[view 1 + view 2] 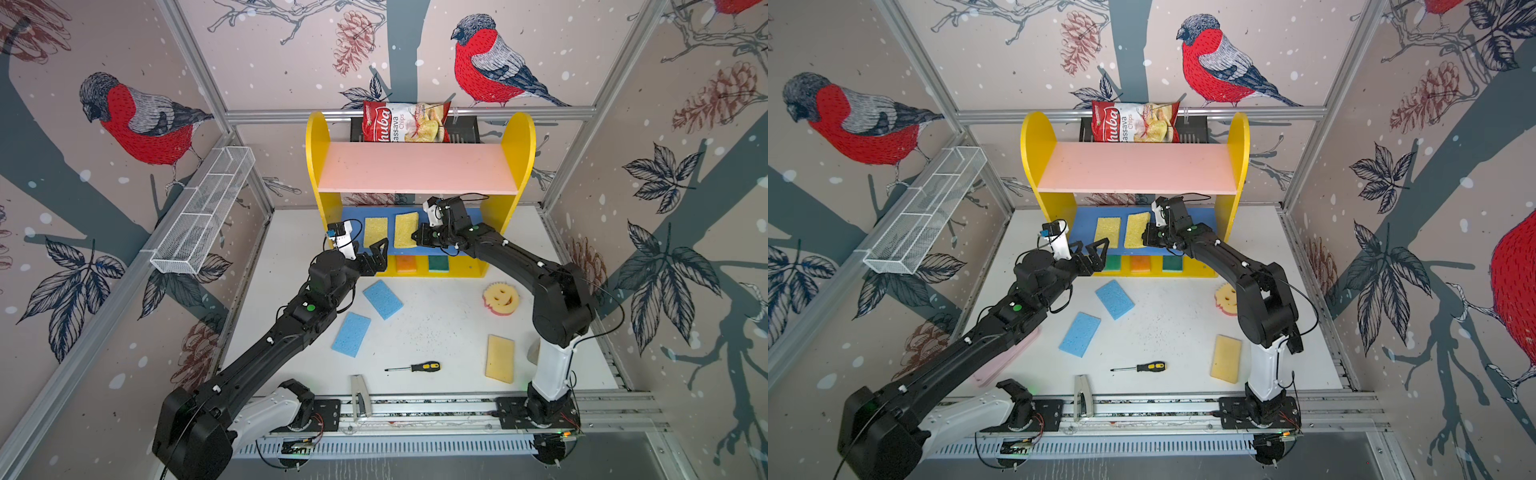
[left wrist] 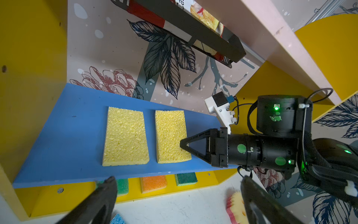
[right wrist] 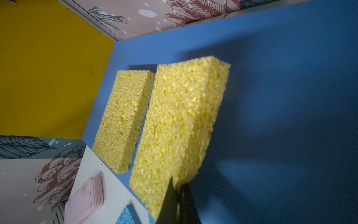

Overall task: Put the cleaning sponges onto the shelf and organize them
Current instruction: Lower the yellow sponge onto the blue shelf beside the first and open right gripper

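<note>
The shelf [image 1: 519, 137] stands at the back with a blue middle board [image 2: 64, 135]. Two yellow cleaning sponges lie on that board side by side [image 1: 375, 232] [image 1: 405, 228]. My right gripper [image 3: 178, 192] is shut on the edge of the right-hand yellow sponge [image 3: 182, 120]. In front of the shelf's left part, my left gripper [image 2: 178, 194] is open and holds nothing. A green [image 2: 123, 186], an orange [image 2: 153, 183] and a dark green sponge [image 2: 186, 178] sit on the yellow base. Two blue sponges [image 1: 382, 299] [image 1: 351, 333], a smiley sponge [image 1: 500, 298] and a yellow sponge [image 1: 500, 358] lie on the table.
A screwdriver [image 1: 415, 367] and a grey stapler-like tool [image 1: 359, 395] lie near the front edge. A chips bag [image 1: 405, 122] sits in a black basket [image 1: 465, 129] behind the shelf. A white wire tray [image 1: 203, 212] hangs on the left wall. A pink flat object [image 1: 1013, 357] lies under the left arm.
</note>
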Robot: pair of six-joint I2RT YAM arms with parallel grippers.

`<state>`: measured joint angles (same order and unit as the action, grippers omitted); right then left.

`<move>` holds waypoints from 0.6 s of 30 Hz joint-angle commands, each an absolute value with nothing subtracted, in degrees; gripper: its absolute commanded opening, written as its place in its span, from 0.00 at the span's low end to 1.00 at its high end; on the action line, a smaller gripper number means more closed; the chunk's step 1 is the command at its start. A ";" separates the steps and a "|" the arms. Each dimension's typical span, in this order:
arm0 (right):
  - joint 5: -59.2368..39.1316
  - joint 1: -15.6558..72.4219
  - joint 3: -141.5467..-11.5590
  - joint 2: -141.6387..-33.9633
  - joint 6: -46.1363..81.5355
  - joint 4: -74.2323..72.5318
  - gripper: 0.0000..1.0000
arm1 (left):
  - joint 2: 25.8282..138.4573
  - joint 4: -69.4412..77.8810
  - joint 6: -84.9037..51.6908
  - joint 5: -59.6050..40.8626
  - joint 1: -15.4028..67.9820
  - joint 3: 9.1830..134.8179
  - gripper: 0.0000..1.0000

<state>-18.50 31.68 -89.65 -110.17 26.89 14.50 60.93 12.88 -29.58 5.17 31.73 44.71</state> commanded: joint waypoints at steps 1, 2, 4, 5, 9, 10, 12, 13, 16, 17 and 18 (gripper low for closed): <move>-16.84 31.40 -90.81 -110.73 24.15 18.41 0.00 | 61.58 13.84 -29.33 5.30 31.73 45.13 0.98; -16.45 31.38 -91.15 -110.82 23.44 19.07 0.00 | 61.92 13.97 -29.42 4.99 31.74 45.18 0.98; -16.01 31.29 -91.78 -111.01 22.39 20.32 0.00 | 62.41 14.14 -29.72 4.62 31.79 45.25 0.98; -16.08 31.22 -92.08 -111.01 21.74 20.92 0.00 | 62.72 14.23 -29.79 4.39 31.76 45.21 0.98; -15.34 30.90 -92.60 -110.73 20.31 21.88 0.00 | 63.35 14.37 -29.95 3.80 31.76 45.52 0.98; -15.23 30.82 -92.67 -110.66 20.03 21.86 0.00 | 63.51 14.38 -29.85 3.77 31.75 45.79 0.98; -15.36 30.45 -93.24 -110.72 19.70 22.17 0.00 | 63.83 14.09 -29.77 3.48 31.78 46.20 0.98; -15.62 30.35 -93.48 -110.98 19.61 22.28 0.00 | 63.97 13.97 -29.71 3.35 31.78 46.31 0.98; -16.61 30.26 -94.73 -111.74 19.10 22.93 0.00 | 64.16 13.93 -29.88 3.19 31.77 46.32 0.98; -16.93 30.26 -94.83 -112.04 19.00 22.89 0.00 | 64.11 13.97 -29.91 3.23 31.81 46.29 0.98; -17.16 30.30 -94.99 -112.33 18.91 22.92 0.00 | 64.16 13.96 -29.93 3.33 31.77 46.28 0.98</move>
<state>-16.60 30.30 -94.30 -111.74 20.49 21.54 64.14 12.99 -29.85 4.01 31.73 45.89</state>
